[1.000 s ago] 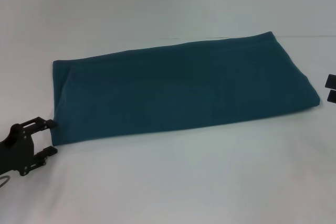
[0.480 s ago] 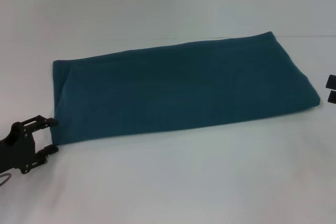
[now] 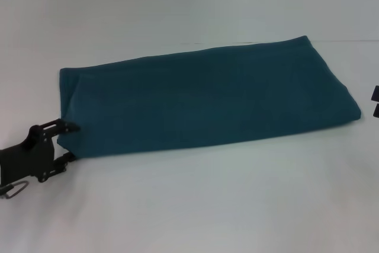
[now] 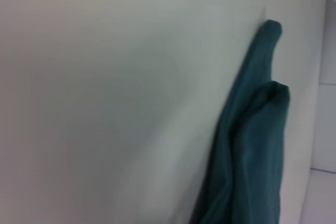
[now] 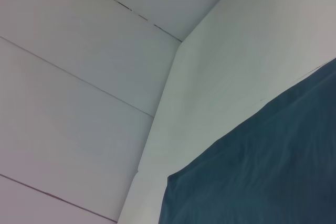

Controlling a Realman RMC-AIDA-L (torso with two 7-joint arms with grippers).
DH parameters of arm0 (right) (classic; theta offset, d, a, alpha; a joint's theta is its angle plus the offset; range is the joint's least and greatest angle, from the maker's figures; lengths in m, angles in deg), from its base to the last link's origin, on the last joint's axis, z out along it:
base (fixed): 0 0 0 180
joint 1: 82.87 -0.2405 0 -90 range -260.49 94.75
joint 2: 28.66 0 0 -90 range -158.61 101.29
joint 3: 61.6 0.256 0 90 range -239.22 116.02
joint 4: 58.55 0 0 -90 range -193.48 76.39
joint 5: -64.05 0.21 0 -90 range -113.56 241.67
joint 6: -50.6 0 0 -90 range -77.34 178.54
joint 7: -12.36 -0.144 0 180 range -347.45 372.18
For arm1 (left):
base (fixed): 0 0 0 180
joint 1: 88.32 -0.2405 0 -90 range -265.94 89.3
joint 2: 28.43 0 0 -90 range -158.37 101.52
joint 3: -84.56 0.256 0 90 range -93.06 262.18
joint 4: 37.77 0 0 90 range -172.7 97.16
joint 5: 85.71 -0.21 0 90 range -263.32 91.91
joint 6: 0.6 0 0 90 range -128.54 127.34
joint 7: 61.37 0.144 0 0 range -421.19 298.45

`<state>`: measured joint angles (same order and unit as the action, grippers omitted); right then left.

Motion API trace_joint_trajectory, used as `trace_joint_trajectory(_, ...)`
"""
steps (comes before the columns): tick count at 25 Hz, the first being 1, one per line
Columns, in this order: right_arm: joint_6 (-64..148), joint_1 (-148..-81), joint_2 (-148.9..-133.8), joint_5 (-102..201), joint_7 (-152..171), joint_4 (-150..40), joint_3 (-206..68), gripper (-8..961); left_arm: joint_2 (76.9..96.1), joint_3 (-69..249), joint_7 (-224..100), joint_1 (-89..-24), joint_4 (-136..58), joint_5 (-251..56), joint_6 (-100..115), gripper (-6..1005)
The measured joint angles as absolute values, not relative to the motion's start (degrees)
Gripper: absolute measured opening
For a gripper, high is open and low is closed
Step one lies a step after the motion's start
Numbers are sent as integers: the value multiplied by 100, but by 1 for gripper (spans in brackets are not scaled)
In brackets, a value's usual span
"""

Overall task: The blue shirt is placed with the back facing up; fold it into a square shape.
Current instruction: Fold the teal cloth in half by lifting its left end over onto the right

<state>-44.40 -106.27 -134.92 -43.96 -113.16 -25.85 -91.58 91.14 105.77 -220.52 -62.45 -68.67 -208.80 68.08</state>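
The blue shirt lies folded long on the table; left claw spread wide around its near corner; right claw parked, state unclear

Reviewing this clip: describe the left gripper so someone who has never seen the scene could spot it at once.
Start from the white table and the long folded blue shirt lying across it. Follow the shirt to its near corner on the robot's left: the left gripper sits there, black, jaws open around that corner. The right gripper barely shows at the opposite edge, clear of the cloth.
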Motion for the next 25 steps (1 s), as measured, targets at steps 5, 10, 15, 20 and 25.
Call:
trace_joint_trajectory(5, -4455, -10622, -13491, -4396, -11296, -2585, -9153, 877, 9110, 10477, -21916, -6227, -6977, -20710, 7162, 689)
trace_joint_trajectory(10, -4477, -10622, -13507, -4396, -11266, -2586, -9147, 877, 9138, 10401, -21854, -6493, -7104, -20545, 7458, 690)
trace_joint_trajectory(15, -4472, -10610, -13513, -4396, -11257, -2594, -9147, 876, 9169, 10421, -21841, -6587, -7036, -20653, 7438, 689)
trace_joint_trajectory(20, -4461, -10606, -13516, -4396, -11254, -2594, -9153, 875, 9180, 10426, -21860, -6608, -7013, -20750, 7438, 688)
trace_joint_trajectory(25, -4449, -10588, -13518, -4396, -11253, -2594, -9150, 874, 9188, 10458, -21923, -6613, -6998, -20757, 7320, 686)
